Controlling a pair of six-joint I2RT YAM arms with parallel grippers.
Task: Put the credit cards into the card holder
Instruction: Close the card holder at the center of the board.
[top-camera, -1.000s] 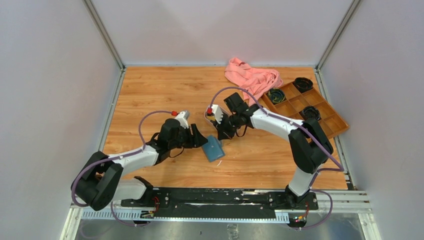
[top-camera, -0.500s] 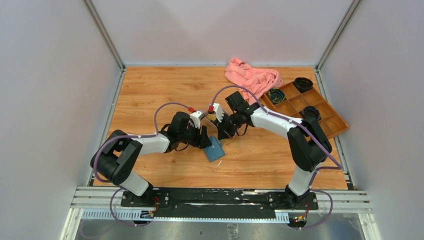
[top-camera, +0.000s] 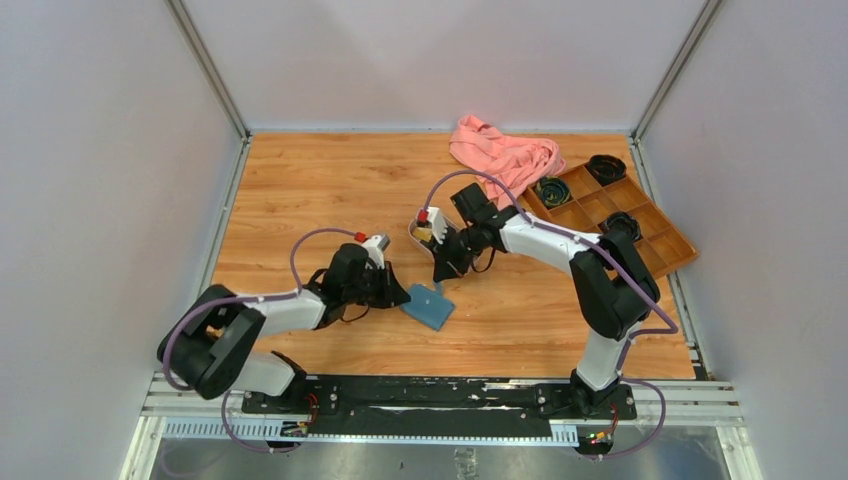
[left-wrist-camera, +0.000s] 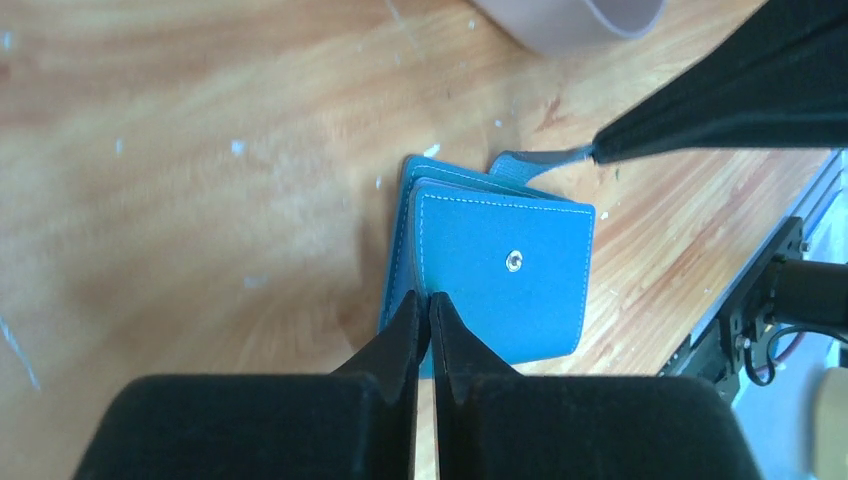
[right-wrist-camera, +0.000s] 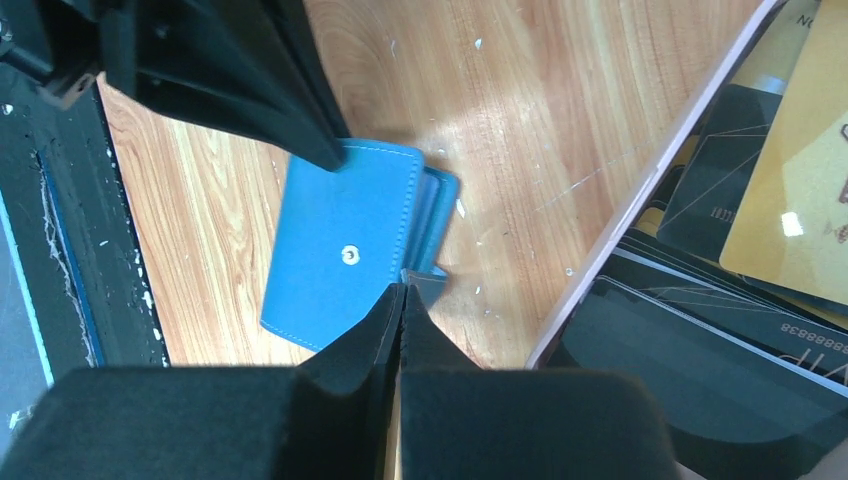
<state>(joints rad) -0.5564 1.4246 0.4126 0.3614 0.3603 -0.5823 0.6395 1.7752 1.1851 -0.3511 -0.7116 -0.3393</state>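
The teal-blue card holder (top-camera: 428, 306) lies on the wood table between both arms, snap button up (left-wrist-camera: 513, 261). My left gripper (left-wrist-camera: 430, 297) is shut on the edge of its top flap, coming in from the left (top-camera: 402, 296). My right gripper (right-wrist-camera: 402, 288) is shut on a small blue-grey inner flap (right-wrist-camera: 426, 284) at the holder's far side (top-camera: 440, 275). The credit cards, black (right-wrist-camera: 700, 370) and gold (right-wrist-camera: 800, 190), lie stacked in a pinkish-rimmed tray (right-wrist-camera: 650, 195) beside the right gripper. No card is in either gripper.
A pink cloth (top-camera: 505, 155) lies at the back. A brown compartmented wooden box (top-camera: 640, 225) with black round items stands at the right edge. The tray's rim (left-wrist-camera: 570, 25) shows just beyond the holder. The black base rail (top-camera: 430, 395) runs along the near edge.
My left gripper was open, swung toward the holder and has shut on its flap edge. The holder has shifted slightly toward the front. The right gripper stayed shut in place.
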